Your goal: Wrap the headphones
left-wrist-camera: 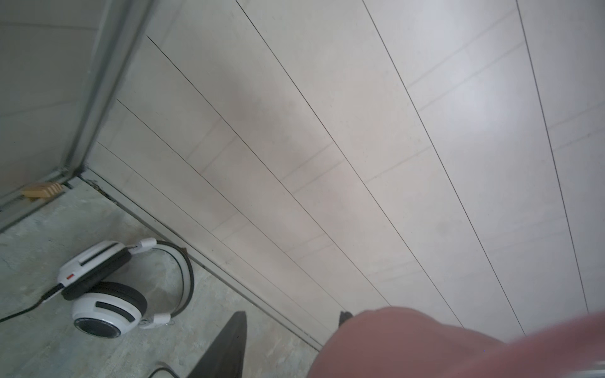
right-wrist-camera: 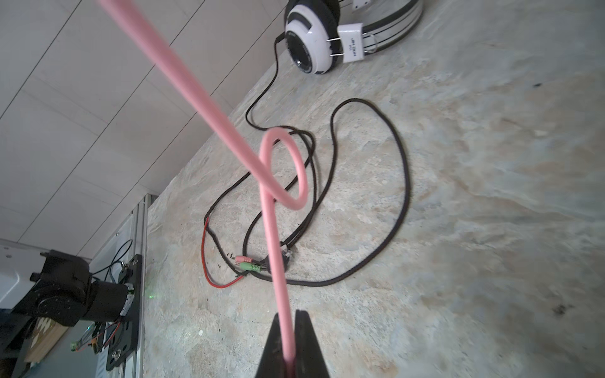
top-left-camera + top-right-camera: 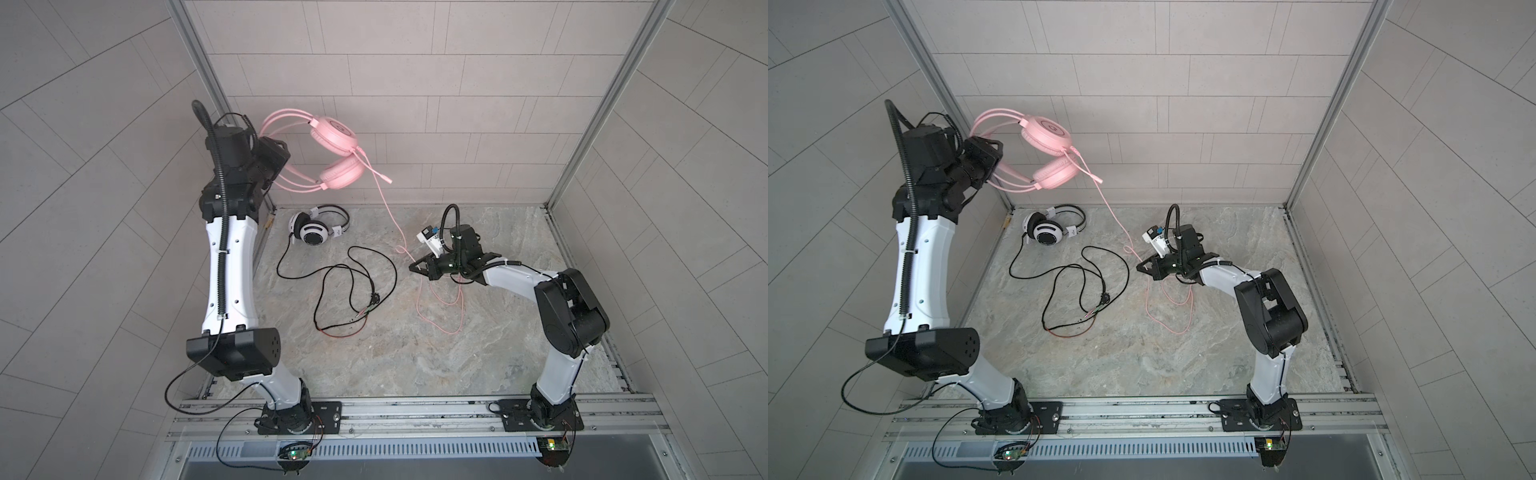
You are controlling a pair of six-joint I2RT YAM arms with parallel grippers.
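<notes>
High near the back left corner, my left gripper [image 3: 272, 160] is shut on the headband of the pink headphones [image 3: 334, 151], which hang in the air; in the left wrist view the band is a pink blur [image 1: 425, 343] against one finger. Their pink cable [image 3: 388, 208] runs down to my right gripper [image 2: 288, 312], shut on it just above the table, with a small loop [image 2: 288, 170] beyond the jaws. Slack pink cable [image 3: 440, 307] lies under that arm. The white-and-black headphones [image 3: 313, 232] lie at the back left, their black cable [image 3: 353, 286] sprawled in loops mid-table.
A small yellow block [image 1: 41, 190] sits in the back left corner. Tiled walls [image 3: 457, 104] close the back and both sides. An aluminium rail [image 3: 415, 409] with both arm bases runs along the front edge. The black cable's plugs [image 2: 248, 263] lie near the pink cable.
</notes>
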